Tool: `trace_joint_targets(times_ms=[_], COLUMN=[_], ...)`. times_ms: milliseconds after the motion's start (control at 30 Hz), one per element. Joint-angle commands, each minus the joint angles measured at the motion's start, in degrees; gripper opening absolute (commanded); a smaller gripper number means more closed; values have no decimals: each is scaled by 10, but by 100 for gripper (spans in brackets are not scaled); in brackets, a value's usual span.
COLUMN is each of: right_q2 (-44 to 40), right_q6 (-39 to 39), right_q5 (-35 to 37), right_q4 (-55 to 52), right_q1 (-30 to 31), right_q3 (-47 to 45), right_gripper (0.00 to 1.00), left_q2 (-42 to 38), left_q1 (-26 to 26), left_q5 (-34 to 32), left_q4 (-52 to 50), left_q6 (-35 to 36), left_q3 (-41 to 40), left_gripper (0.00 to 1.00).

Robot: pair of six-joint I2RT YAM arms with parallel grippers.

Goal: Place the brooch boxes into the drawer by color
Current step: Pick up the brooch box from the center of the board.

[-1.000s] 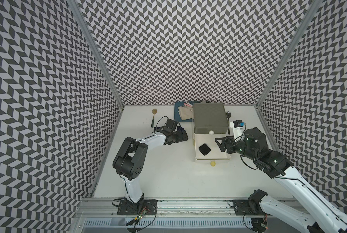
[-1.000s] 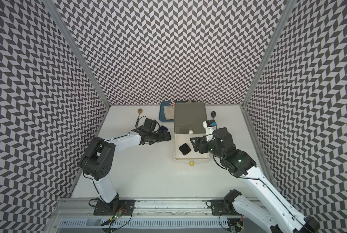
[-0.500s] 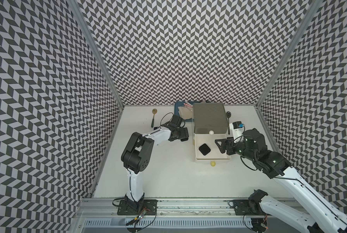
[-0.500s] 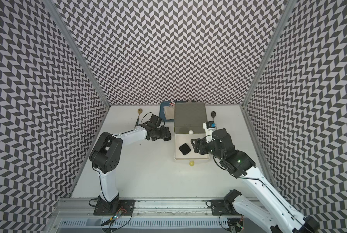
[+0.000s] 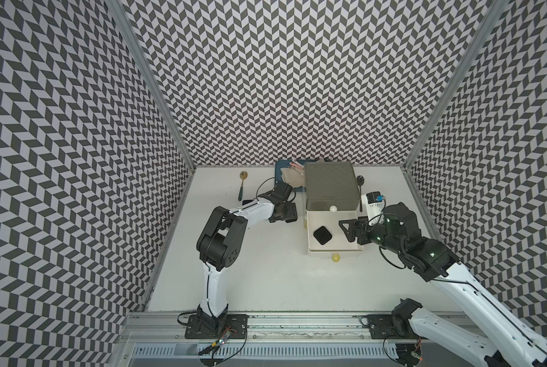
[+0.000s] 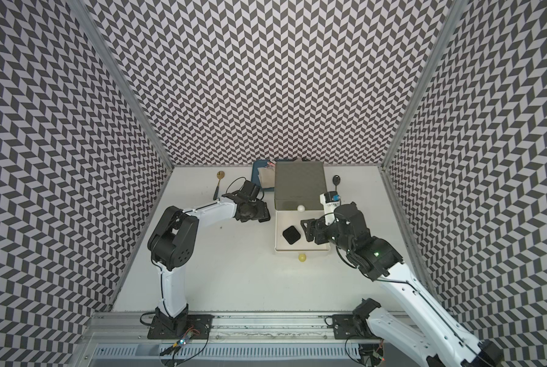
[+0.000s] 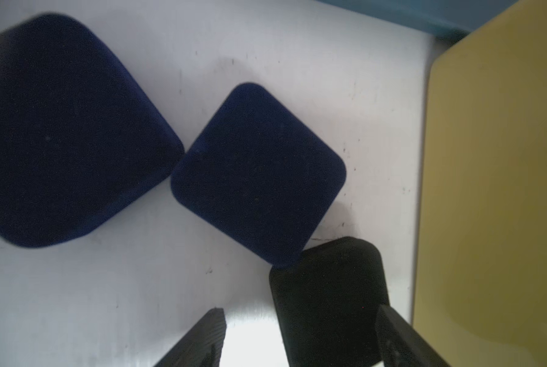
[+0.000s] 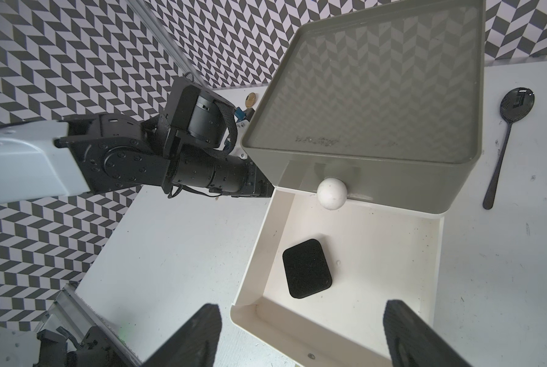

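The drawer chest (image 5: 331,187) stands at the back with its grey top shut and its white drawer (image 5: 358,246) pulled out. One black brooch box (image 8: 307,268) lies inside that drawer. Left of the chest, two navy brooch boxes (image 7: 259,171) (image 7: 62,133) and another black box (image 7: 329,302) rest on the table. My left gripper (image 7: 300,336) straddles that black box: one finger touches it, the other stands apart, so it is open. My right gripper (image 8: 304,336) hovers open and empty over the white drawer's front.
The chest's yellow side (image 7: 488,190) is close beside the left gripper. A blue tray (image 5: 281,171) with beige items sits behind it. A gold spoon (image 5: 243,184) and a black spoon (image 5: 360,181) lie around the chest.
The left arm's elbow has swung right and up while its gripper stayed by the boxes, its jaws narrowing round the black box. The right arm has barely moved.
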Motion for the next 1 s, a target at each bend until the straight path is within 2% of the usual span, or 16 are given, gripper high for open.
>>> trace_joint_targets(times_ms=[0,200,633,967], right_q2=[-13,-16,-19,-17], right_q6=[-7,-9,-14,-16], right_q5=[9,11,9,4], right_q4=[15,14,14,9], right_q1=[-3,-3,-3,-3], right_q3=[-6,-5,-9,-4], right_gripper=[84,84,84,85], left_q2=[13,5,57,71], left_q1=[-8,-12,-15,-14], left_q5=[-8,4,-14,-46], left_q4=[-19,-12,-52,-84], left_q6=[4,-4,-6,8], left_q3=[21,31,82,92], left_gripper=[81,84,85,79])
